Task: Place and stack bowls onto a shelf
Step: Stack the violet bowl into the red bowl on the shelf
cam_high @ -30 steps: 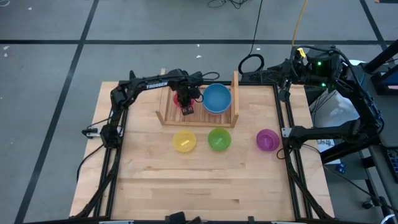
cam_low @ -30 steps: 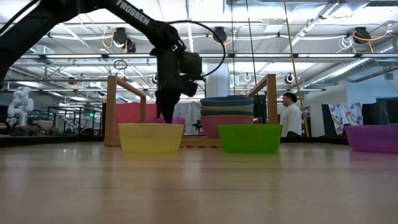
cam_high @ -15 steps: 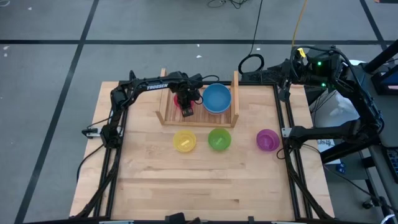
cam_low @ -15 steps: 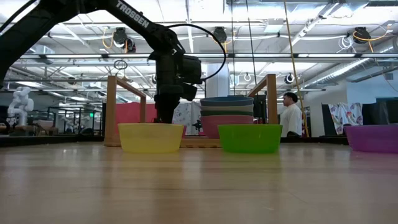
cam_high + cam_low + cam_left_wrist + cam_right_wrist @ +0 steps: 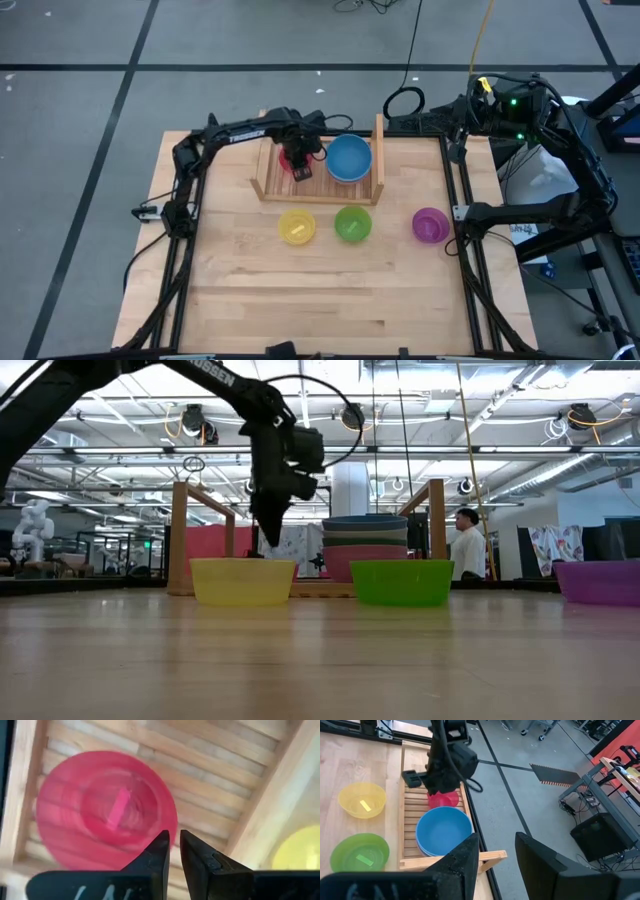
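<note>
Red bowl (image 5: 102, 810) sits on the shelf (image 5: 270, 188); left gripper (image 5: 172, 851), nearly closed and empty, has lifted.

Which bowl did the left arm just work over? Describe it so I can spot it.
Find the shelf at the table's far edge. Two spots sit between its side boards: one holds a stack topped by the blue bowl, the other the red bowl under the left end effector. It is the shelf's only single, unstacked bowl.

red bowl (image 5: 105, 810) on shelf (image 5: 270, 188), blue bowl (image 5: 349, 158) beside
</note>
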Available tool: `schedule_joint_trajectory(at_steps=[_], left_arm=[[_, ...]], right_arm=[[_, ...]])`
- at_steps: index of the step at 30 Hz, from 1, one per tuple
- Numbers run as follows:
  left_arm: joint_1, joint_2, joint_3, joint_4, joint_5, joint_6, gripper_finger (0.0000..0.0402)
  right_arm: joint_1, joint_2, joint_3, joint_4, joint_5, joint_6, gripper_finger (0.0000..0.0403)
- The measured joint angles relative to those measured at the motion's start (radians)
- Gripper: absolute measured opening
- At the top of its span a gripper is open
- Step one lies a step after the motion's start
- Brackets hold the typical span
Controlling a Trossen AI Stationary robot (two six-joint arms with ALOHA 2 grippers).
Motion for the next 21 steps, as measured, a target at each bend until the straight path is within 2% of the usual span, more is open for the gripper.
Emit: schedule_joint_trajectory(at_steps=[5,13,21], left_arm=[[-0.024,-0.068,0.017,-0.035,0.001,-0.03,0.0051],[-0.092,-0.294,0.017,-0.094,0.026,-0.066,0.0051],[-0.14,-0.488,0.018,-0.079,0.02,-0.097,0.0051]], right_arm=[[0.0,0.0,0.0,0.0,-0.001,0.001,0.0121],[0.0,0.004,0.0,-0.043,0.003,-0.035,0.0121],[0.065,0.051,0.0,-0.233,-0.002,-0.001,0.0121]])
